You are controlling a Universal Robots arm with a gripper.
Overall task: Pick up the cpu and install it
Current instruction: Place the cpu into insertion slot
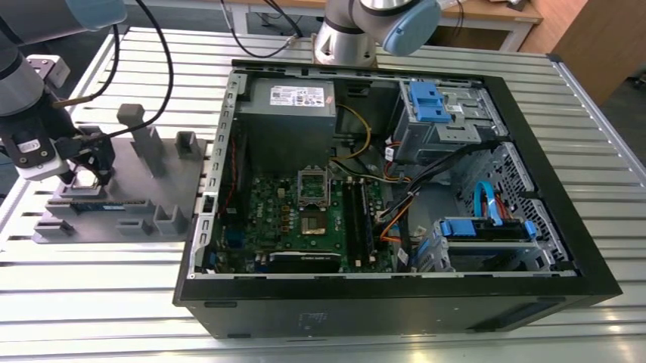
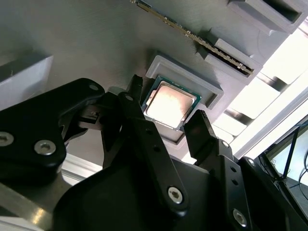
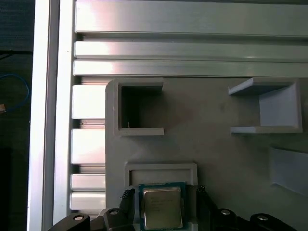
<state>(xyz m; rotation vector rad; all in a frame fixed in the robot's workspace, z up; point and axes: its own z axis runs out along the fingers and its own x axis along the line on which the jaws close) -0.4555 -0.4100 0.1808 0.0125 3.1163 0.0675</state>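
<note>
Cpu (image 2: 171,105) flat, metal top up, between spread end effector (image 2: 166,102) fingers (image 2: 199,129).

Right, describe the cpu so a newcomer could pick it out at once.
Find the open computer case, then the grey fixture tray on the exterior view's left of it. In a raised square pocket on that tray, between the open jaws of the gripper, lies the cpu. It is a small flat square with a shiny metal top, unlike the long narrow memory stick.
</note>
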